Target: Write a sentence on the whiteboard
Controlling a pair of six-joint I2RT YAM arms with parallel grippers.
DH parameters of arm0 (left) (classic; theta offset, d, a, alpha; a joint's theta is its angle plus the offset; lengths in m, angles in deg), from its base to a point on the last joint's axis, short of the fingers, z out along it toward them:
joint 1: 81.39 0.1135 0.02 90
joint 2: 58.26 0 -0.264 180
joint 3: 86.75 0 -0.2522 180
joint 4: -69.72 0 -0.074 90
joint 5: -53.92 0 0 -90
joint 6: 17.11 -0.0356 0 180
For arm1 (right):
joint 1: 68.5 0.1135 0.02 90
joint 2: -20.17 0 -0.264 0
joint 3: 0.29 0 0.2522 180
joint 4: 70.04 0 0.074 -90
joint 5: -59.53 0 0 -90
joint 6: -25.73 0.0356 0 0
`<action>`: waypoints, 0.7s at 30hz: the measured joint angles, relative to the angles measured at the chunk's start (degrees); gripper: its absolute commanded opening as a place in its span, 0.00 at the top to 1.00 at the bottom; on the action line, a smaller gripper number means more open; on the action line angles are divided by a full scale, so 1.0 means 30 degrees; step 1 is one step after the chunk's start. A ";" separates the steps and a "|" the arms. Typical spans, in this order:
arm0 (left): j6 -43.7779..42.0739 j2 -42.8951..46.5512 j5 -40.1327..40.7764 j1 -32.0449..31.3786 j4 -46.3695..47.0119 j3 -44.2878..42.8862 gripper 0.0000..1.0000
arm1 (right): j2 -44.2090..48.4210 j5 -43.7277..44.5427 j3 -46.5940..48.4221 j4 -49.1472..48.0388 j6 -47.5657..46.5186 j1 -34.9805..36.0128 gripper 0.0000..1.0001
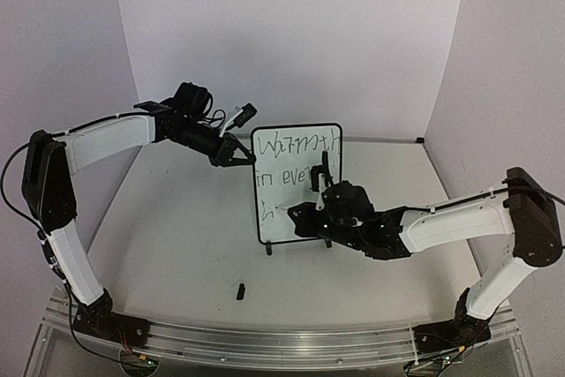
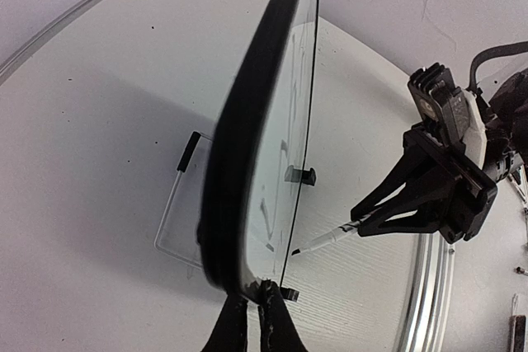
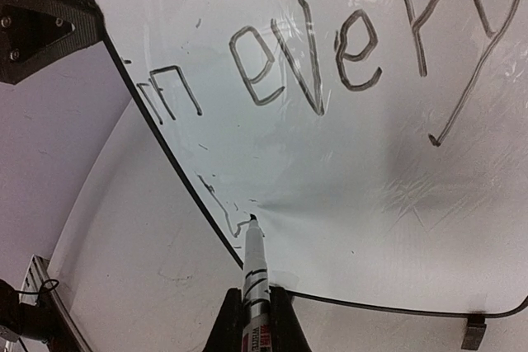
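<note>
Pale tabletop (image 1: 177,236) holds the whiteboard (image 1: 287,196), left fingers (image 2: 233,327) pinching its edge, right fingers (image 3: 225,329) clamping a marker (image 3: 254,269).

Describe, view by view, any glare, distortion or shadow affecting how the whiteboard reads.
Top external: the whiteboard is small, the sentence faint. Left wrist: wide-angle distortion bows its edge-on frame. Right wrist: glare streaks the surface, yet 'in every' reads sharp.

The upright whiteboard (image 1: 284,196) blocks mid-table (small black cap (image 1: 240,290) before it); open table (image 1: 177,236) lies left.
</note>
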 measured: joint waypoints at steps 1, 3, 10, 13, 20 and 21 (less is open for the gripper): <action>0.0000 0.0000 0.0000 0.0002 0.0005 0.0000 1.00 | -0.0001 0.0015 0.0000 0.0002 -0.0002 0.0000 1.00; 0.0000 0.0000 0.0001 0.0001 0.0004 0.0006 1.00 | -0.0065 0.0047 0.0001 0.0002 -0.0002 -0.0008 1.00; 0.0000 0.0003 0.0007 -0.0005 -0.0002 0.0001 1.00 | -0.0351 0.0377 0.0007 0.0154 0.0046 -0.0080 1.00; 0.0000 0.0025 0.0015 -0.0005 -0.0012 0.0003 1.00 | -0.0357 0.0458 0.0015 0.0408 0.0195 -0.0080 1.00; 0.0000 0.0029 0.0015 -0.0013 -0.0016 0.0007 1.00 | -0.0357 0.0488 0.0015 0.1161 0.0637 -0.0080 1.00; 0.0000 0.0029 0.0015 -0.0013 -0.0016 0.0007 1.00 | -0.0357 0.0488 0.0015 0.1245 0.0716 -0.0080 1.00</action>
